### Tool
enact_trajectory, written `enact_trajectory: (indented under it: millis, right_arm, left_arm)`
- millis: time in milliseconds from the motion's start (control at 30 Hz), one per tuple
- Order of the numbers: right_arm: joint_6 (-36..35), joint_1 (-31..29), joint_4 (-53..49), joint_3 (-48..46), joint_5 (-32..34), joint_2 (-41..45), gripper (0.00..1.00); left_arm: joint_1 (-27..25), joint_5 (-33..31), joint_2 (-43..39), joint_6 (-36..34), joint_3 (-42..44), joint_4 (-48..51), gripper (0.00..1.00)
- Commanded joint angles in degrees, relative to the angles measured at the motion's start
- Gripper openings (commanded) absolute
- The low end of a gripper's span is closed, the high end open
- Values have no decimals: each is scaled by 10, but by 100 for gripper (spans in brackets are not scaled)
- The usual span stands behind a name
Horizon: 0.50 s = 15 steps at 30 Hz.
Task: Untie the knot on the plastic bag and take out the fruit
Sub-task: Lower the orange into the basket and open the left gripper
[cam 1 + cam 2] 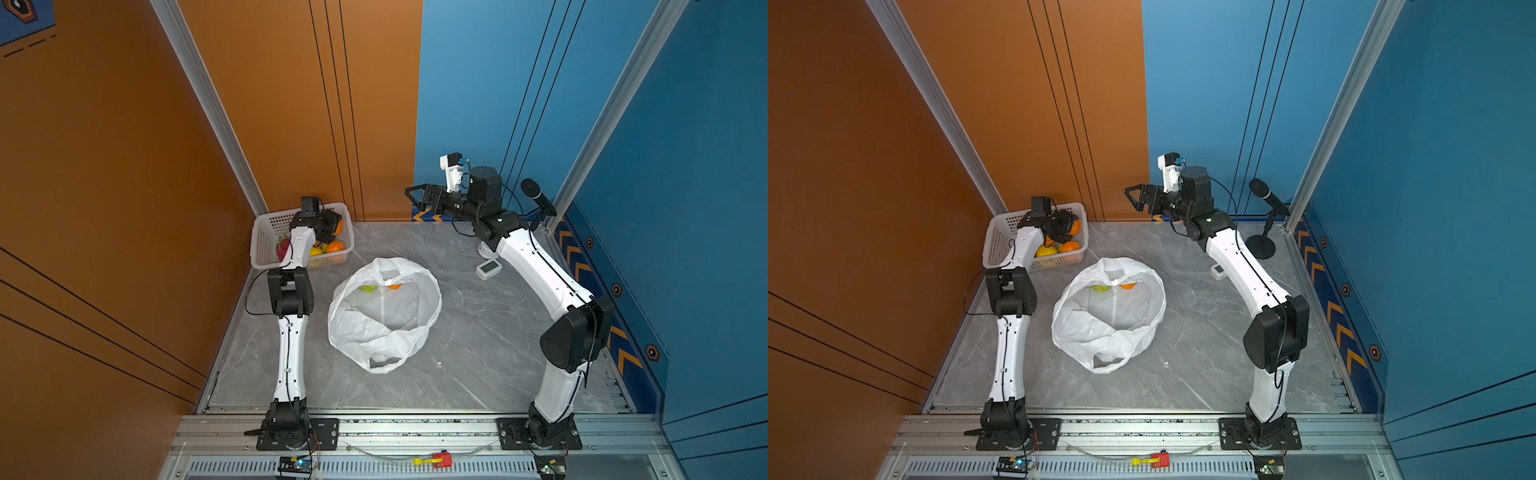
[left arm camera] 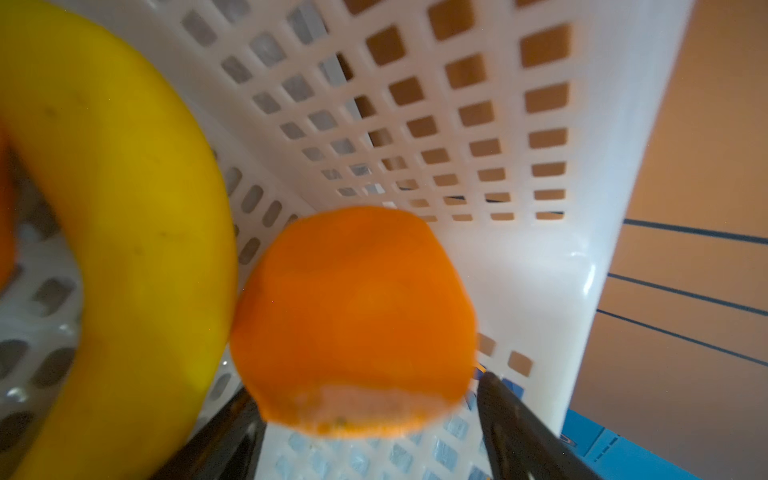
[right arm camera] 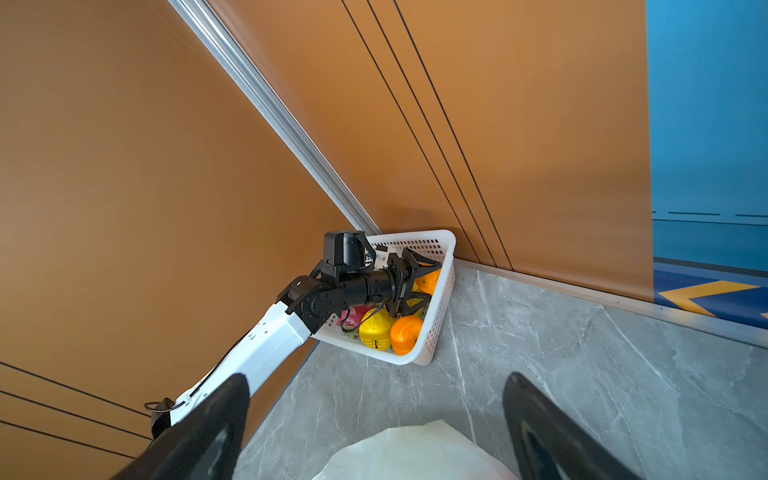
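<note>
The left hand [image 3: 428,281] reaches into the white basket [image 1: 266,237]. Its fingers are spread to either side of a blurred orange [image 2: 353,320], with a gap showing at one finger. The orange is by the basket's corner wall, beside a banana [image 2: 124,187]. A yellow fruit [image 3: 375,328], a second orange [image 3: 406,334] and a pink-red fruit [image 3: 353,313] also lie in the basket. The plastic bag [image 1: 357,328] sits on the counter [image 1: 478,332] near the basket, mouth gaping, with a green fruit [image 1: 368,288] and an orange fruit [image 1: 393,286] inside. The right hand [image 1: 409,198] hangs open, well apart from the basket.

Banana [image 2: 124,208] in white basket [image 1: 262,246]; black microphone [image 1: 536,193]
</note>
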<state>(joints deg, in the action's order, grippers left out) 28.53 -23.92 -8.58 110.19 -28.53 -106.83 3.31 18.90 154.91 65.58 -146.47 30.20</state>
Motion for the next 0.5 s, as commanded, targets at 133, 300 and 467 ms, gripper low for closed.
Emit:
enact_trajectory:
  millis: [133, 300, 467]
  right_arm:
    - [8, -5, -20, 11, -9, 14, 95]
    - [8, -17, -29, -10, 5, 36, 96]
    - [3, -34, -34, -47, 30, 72, 96]
  left_arm:
    - [2, -12, -108, -51, 61, 14, 84]
    - [0, -4, -182, -79, 123, 15, 85]
    - [-11, 4, -272, -113, 197, 15, 85]
